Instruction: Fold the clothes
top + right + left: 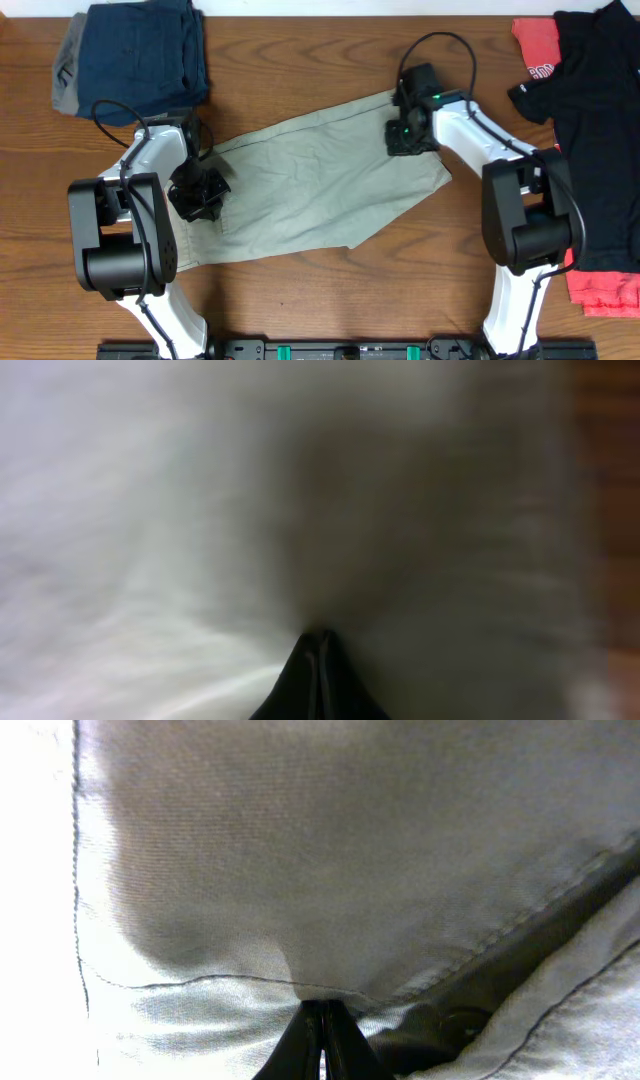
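Note:
The clothes (320, 185), pale khaki shorts, lie in a wrinkled diagonal band across the middle of the table. My left gripper (200, 192) is at their left end. In the left wrist view it (322, 1008) is shut, with a fold of the seamed cloth (350, 850) pinched at its tips. My right gripper (405, 137) is at the upper right edge of the shorts. The right wrist view is blurred, but that gripper (318, 638) is shut with its tips in the pale cloth (150, 510).
A folded navy-blue garment (145, 50) lies at the back left, close behind the left arm. A black shirt (590, 130) covers a red printed shirt (608, 290) along the right edge. Bare wooden table (330, 300) shows in front of the shorts.

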`<state>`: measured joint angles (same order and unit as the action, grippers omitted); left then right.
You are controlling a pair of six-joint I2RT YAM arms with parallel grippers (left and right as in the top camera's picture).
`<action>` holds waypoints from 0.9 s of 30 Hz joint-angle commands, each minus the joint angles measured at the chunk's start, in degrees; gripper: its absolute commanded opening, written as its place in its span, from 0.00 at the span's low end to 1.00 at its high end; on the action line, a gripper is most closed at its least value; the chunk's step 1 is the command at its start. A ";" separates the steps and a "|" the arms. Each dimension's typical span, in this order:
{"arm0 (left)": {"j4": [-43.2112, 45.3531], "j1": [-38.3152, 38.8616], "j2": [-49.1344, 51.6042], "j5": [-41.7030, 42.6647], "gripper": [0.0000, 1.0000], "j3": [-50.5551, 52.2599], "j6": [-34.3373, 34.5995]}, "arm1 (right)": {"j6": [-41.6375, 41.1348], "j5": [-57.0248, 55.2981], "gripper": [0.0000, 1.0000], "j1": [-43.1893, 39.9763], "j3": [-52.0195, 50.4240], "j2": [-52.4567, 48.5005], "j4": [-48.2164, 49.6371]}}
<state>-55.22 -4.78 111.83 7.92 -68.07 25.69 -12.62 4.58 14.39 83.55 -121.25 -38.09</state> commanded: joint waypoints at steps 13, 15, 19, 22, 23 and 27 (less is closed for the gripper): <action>2.14 -0.57 2.71 -4.50 0.06 1.57 -0.11 | -5.60 -7.56 0.01 -9.55 3.67 7.28 -10.23; 2.14 -0.57 2.71 -4.50 0.06 1.57 -0.11 | -5.53 -6.67 0.01 -9.05 3.67 10.84 -12.04; 2.10 -0.57 2.71 -4.28 0.06 1.57 -0.13 | -5.53 -4.70 0.01 -7.37 3.67 14.84 -17.49; 1.95 -0.57 2.71 -3.89 0.06 1.57 -0.13 | -5.53 -3.08 0.01 -5.68 3.32 14.64 -20.55; 1.92 -0.57 2.71 -3.89 0.06 1.57 -0.13 | -5.51 -2.73 0.01 -5.03 2.62 14.47 -20.68; 1.92 -0.57 2.71 -3.89 0.06 1.57 -0.13 | -5.57 -2.75 0.01 -2.67 -1.38 13.60 -18.32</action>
<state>-55.29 -4.78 111.83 7.94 -68.07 25.69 -17.41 0.71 9.89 85.19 -105.86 -57.21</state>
